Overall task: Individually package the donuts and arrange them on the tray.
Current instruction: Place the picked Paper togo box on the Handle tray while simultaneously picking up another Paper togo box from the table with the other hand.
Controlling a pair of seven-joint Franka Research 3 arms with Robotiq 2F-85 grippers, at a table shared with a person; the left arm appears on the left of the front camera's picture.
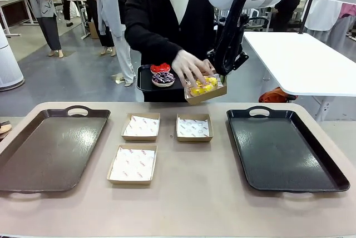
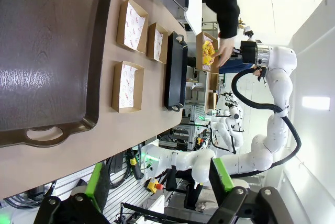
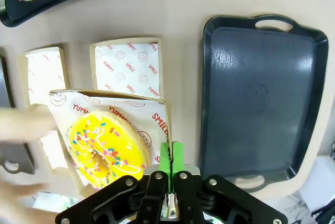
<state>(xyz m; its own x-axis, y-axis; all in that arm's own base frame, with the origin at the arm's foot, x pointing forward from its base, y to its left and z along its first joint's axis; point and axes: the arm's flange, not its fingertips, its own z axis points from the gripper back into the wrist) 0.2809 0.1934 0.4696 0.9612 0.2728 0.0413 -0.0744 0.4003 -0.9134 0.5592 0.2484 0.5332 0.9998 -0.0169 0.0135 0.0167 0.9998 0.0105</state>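
Note:
My right gripper (image 1: 219, 75) (image 3: 170, 160) is shut on the edge of a paper-lined cardboard box (image 1: 207, 94) (image 3: 112, 110), held up in the air above the table. A yellow sprinkled donut (image 1: 202, 86) (image 3: 107, 148) lies in that box, with the person's hand (image 1: 190, 65) resting on it. In their other hand the person carries a small black tray (image 1: 143, 80) with a red donut (image 1: 160, 68) and a purple sprinkled donut (image 1: 163, 78). My left gripper (image 2: 157, 182) is open and empty off the table's side.
Three empty lined boxes (image 1: 141, 126) (image 1: 194, 127) (image 1: 132, 163) sit mid-table. A large brown tray (image 1: 50, 149) lies at the left and a black tray (image 1: 283, 149) (image 3: 261, 93) at the right. The right arm reaches in from above.

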